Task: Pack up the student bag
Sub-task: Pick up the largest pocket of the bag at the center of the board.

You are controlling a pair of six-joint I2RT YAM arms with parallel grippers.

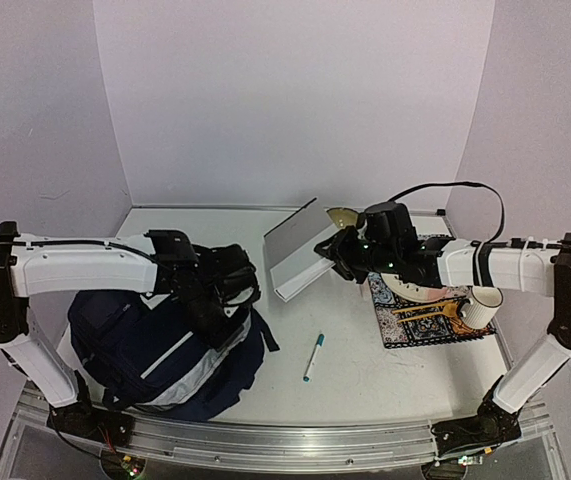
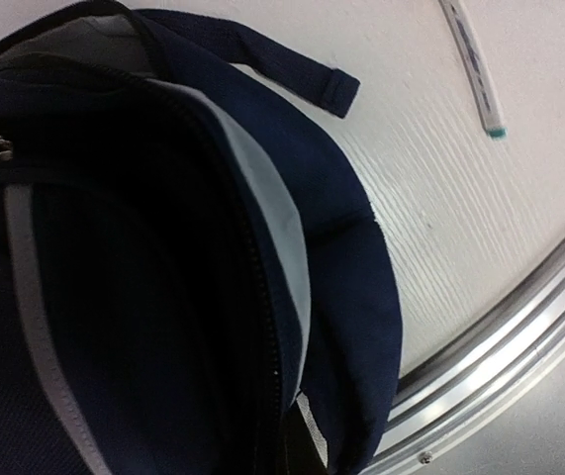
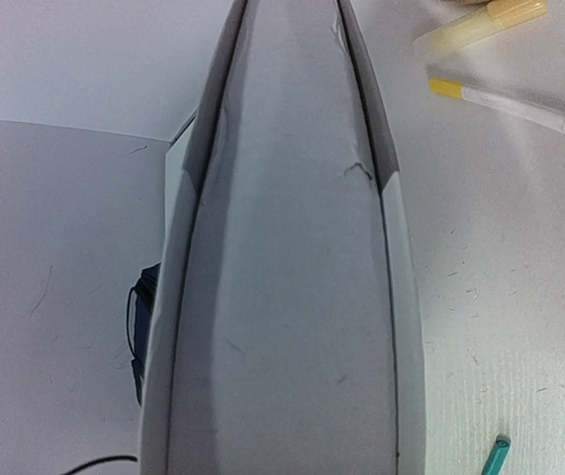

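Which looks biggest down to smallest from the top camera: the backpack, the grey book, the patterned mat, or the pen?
1. backpack: clearly the biggest.
2. grey book and patterned mat: they look about alike. The book is tilted up nearer the camera and the mat is partly covered, so I won't rank them.
3. pen: the smallest.

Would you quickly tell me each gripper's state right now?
Left gripper: closed at the dark navy fabric backpack; whether it grips fabric cannot be told.
Right gripper: closed on the flat grey book.
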